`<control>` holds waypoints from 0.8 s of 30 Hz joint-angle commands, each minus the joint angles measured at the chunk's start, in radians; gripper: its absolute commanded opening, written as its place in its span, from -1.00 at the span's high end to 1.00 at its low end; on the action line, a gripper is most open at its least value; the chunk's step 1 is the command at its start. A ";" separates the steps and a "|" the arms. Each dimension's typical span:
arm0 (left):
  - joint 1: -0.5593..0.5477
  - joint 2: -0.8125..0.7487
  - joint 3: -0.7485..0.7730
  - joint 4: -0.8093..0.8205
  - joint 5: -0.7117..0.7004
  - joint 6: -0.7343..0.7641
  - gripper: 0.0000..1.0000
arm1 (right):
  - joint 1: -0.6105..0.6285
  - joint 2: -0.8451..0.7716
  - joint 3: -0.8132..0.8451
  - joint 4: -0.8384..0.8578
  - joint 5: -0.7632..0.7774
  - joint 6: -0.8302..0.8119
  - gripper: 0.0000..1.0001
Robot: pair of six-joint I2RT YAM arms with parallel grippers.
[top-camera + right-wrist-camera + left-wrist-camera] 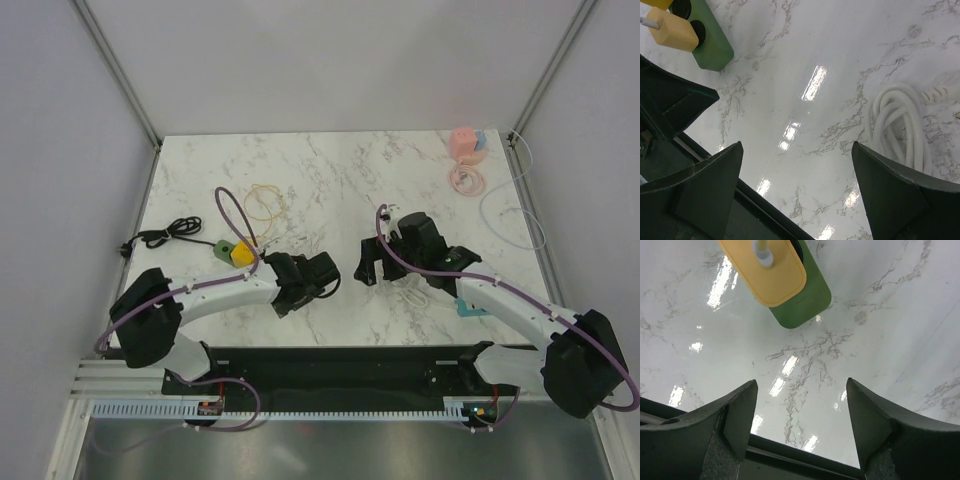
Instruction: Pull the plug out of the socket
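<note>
Socket [225, 247]: green block lying flat on the marble table [330, 170], left of centre.
Plug [772, 270]: yellow, seated in the socket, with a thin cord at its back; probably light, rigid, smooth plastic in a tight fit.
Hold: pinch the plug's body, not the cord; the socket likely needs pinning down.
Left gripper [802, 390]: jaws wide apart, empty, plug just ahead.
Right gripper [797, 150]: jaws wide apart, empty, near the white cable coil [900, 125].
</note>
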 commanded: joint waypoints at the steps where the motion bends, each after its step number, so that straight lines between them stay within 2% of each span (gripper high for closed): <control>1: 0.004 -0.087 0.012 -0.073 -0.029 0.033 -0.58 | -0.001 0.006 0.002 0.033 -0.032 -0.020 -0.96; 6: 0.022 -0.240 0.011 -0.178 -0.061 0.030 -0.49 | 0.000 0.030 -0.004 0.087 -0.093 -0.040 -0.96; 11: 0.054 -0.424 -0.024 -0.192 -0.075 0.098 -0.12 | 0.015 0.079 0.003 0.147 -0.142 -0.037 -0.95; 13: 0.108 -0.516 -0.037 -0.189 -0.060 0.124 0.03 | 0.034 0.096 0.017 0.165 -0.138 -0.038 -0.95; 17: 0.312 -0.627 -0.073 -0.133 0.056 0.292 0.14 | 0.123 0.163 0.074 0.206 -0.098 -0.052 -0.96; 18: 0.414 -0.641 -0.083 -0.107 0.089 0.326 0.15 | 0.141 0.177 0.086 0.229 -0.087 -0.057 -0.96; 19: 0.464 -0.649 -0.090 -0.082 0.124 0.357 0.15 | 0.161 0.212 0.100 0.239 -0.055 -0.063 -0.96; 20: 0.507 -0.643 -0.103 -0.058 0.182 0.409 0.16 | 0.198 0.231 0.129 0.246 -0.038 -0.078 -0.96; 21: 0.572 -0.635 -0.104 -0.019 0.199 0.424 0.25 | 0.215 0.251 0.141 0.268 -0.023 -0.086 -0.95; 24: 0.646 -0.551 -0.089 0.045 0.254 0.487 0.40 | 0.291 0.350 0.233 0.280 0.055 -0.119 -0.93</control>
